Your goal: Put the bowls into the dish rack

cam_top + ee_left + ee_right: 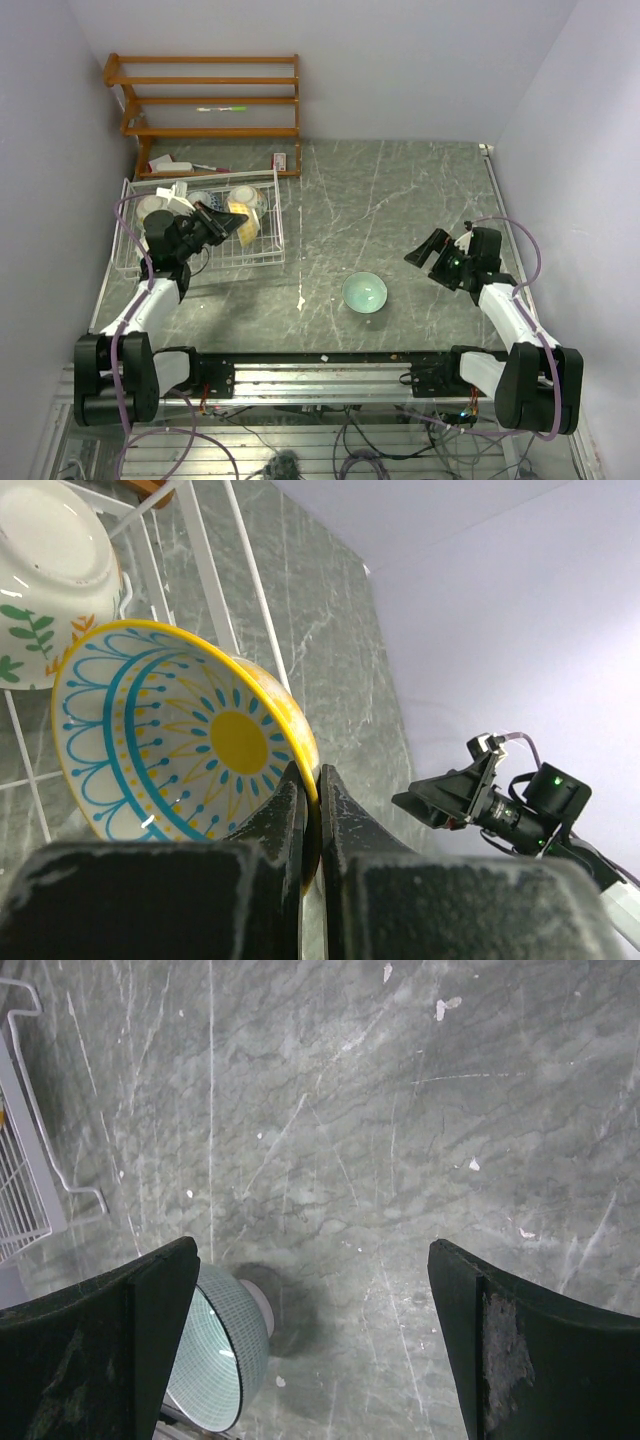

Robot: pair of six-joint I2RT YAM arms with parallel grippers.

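1. The yellow bowl (pixel 190 745) is up on its edge rather than sitting flat. In the left wrist view its blue-and-yellow painted inside faces the camera and its rim runs steeply from upper left to lower right.
2. The left tool (pixel 310 780) is closed down to a thin gap on that bowl's rim. One finger is pressed to the painted inside and the other to the yellow outer wall. The bowl sticks out beyond the fingertips.
3. From the top camera, the yellow bowl (pixel 246 228) hangs off the left tool (pixel 225 222) over the right part of the dish rack (pixel 272 215). Whether it touches the wire cannot be told.
4. Just beside it in the wrist view is a white bowl with green leaves (pixel 50 580). This bowl is tipped over so that its foot shows, and the rack's white wires (pixel 255 600) run past it.
5. More bowls (pixel 243 197) lie in the rack; their number is hard to make out.
6. The pale teal bowl (pixel 364 292) stands upright on the counter (pixel 400 190), mouth up, between the two arms and well apart from the rack.
7. The right tool (pixel 422 250) hovers to the right of the teal bowl and does not touch it.
8. In the right wrist view, the right tool (pixel 312 1250) is spread wide with nothing between its fingers. The teal bowl (pixel 215 1360) sits against the left finger's inner edge and is partly hidden behind it.
9. A brown wooden shelf unit (pixel 210 100) stands against the back wall behind the rack.
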